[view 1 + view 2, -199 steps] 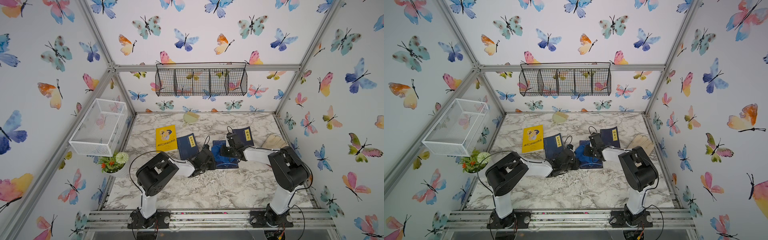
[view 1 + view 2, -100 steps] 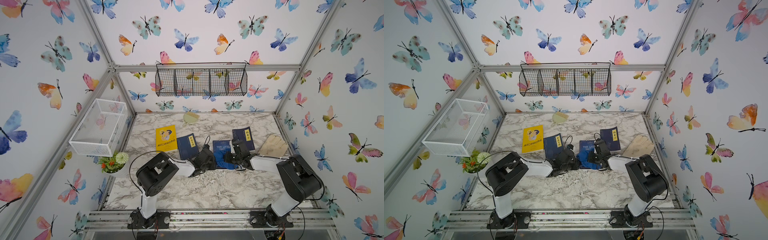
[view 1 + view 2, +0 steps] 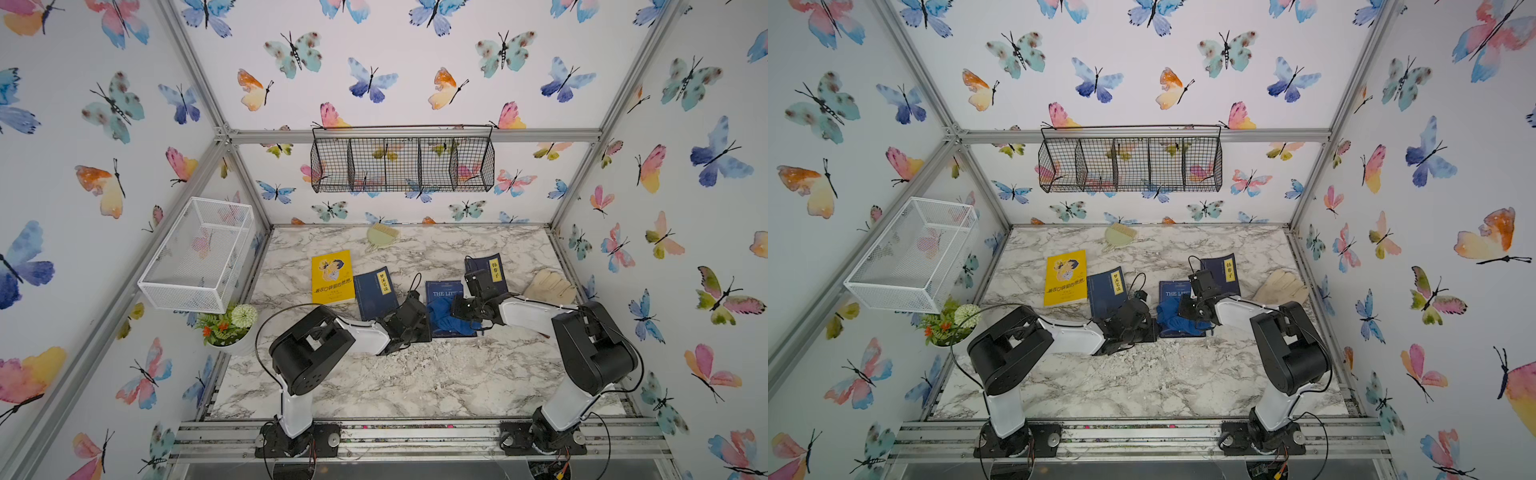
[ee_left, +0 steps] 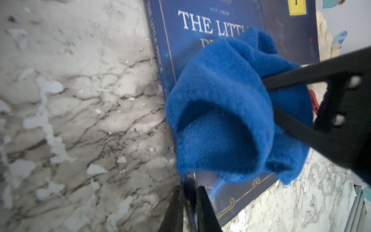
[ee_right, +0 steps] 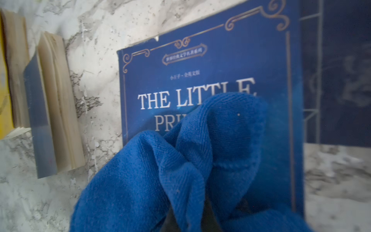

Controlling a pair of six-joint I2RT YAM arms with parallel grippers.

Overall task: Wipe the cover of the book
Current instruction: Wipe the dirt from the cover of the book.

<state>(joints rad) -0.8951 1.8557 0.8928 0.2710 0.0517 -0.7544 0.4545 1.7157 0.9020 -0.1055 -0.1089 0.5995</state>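
The book is dark blue with "THE LITTLE PRINCE" in white and lies flat mid-table. A bunched blue cloth rests on the lower part of its cover, hiding part of the title. My right gripper is shut on the cloth, and the folds hide its fingertips. My left gripper is shut on the book's near left corner, holding it down.
Left of the book lie a dark blue book with a yellow label and a yellow book. Another dark blue book and a pale glove lie to the right. A green brush, potted plant and white wire basket stand further off.
My right gripper has shifted the cloth a little across the cover, uncovering part of the title. The left gripper has kept its hold on the corner.
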